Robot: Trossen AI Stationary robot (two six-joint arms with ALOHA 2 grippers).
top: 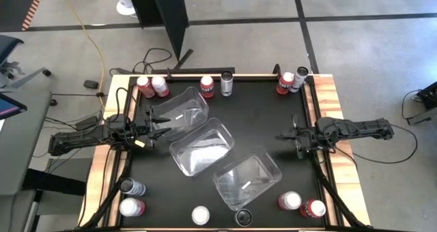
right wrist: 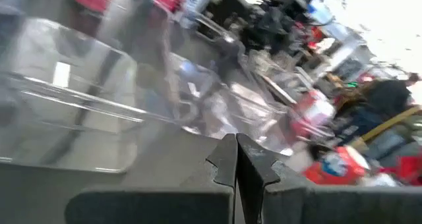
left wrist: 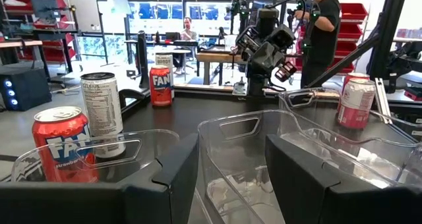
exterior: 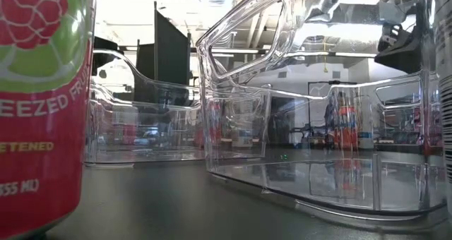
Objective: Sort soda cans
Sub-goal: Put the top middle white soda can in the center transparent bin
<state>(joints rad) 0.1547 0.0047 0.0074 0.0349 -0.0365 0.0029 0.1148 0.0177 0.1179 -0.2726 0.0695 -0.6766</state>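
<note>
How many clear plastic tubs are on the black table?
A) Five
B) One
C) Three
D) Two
C: the high view shows three clear tubs in a diagonal row on the table, one near the left gripper, a middle tub and a third tub toward the near edge; all three look empty.

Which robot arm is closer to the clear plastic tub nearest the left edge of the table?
Left. Its tool sits at that clear rectangular plastic tub; the right tool is across the table.
</note>
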